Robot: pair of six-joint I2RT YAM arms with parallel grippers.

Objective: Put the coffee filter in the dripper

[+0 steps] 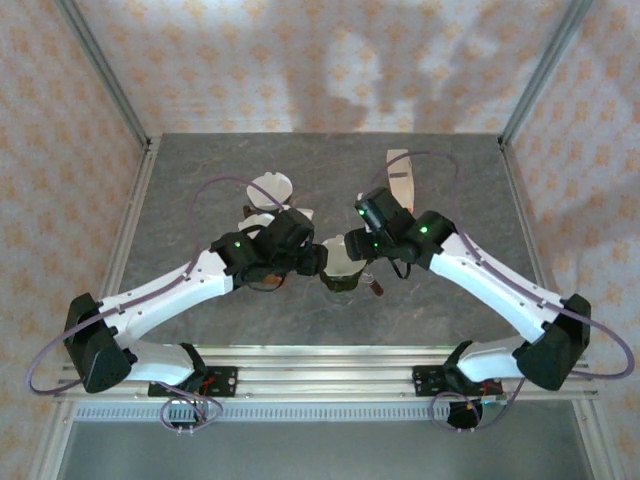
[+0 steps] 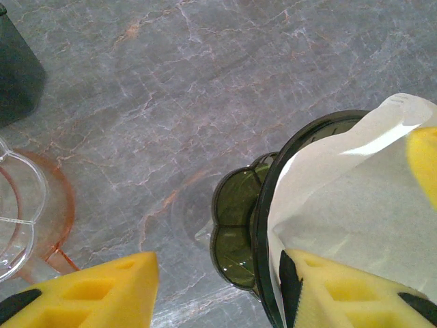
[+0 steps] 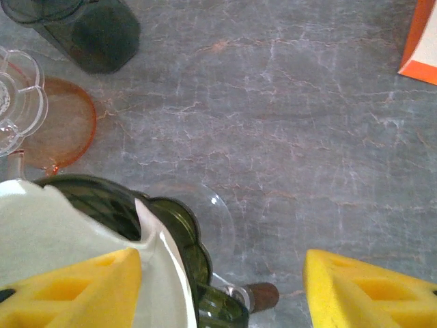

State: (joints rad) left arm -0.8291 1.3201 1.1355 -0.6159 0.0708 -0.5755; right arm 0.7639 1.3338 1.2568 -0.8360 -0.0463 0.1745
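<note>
A: Starting from the left, what is the left gripper [image 1: 310, 262] doing?

B: Its jaws stand about half apart and clamp nothing. In its wrist view one yellow finger [image 2: 102, 294] hangs over bare table [image 2: 205, 89], near a pink glass piece [image 2: 58, 205]; the other finger sits inside the coffee filter [image 2: 341, 212], against the paper.

A: And the filter itself?

B: It's in the middle of the table, already down in the dark green dripper [image 1: 342, 280]; the paper lines the bowl, so I'd judge the main step done.

A: What's left, then?

B: Seating, I think; one edge of the paper rises above the rim on the side towards the right arm, and a flap folds over there. It looks to want pressing flat against the wall; after that both arms can draw clear.

A: Which way does it point?

B: Mouth up, tip down into the dripper; its long axis runs roughly upright, perhaps leaning a little towards the raised edge. The tip itself is hidden.

A: And on the right?

B: The right gripper [image 3: 222, 266] is spread wide and holds nothing; one finger rests on the paper at the rim, and the other hangs over the table beside the dripper, clear of it. An orange box [image 3: 420, 41] lies well apart beyond it.
</note>
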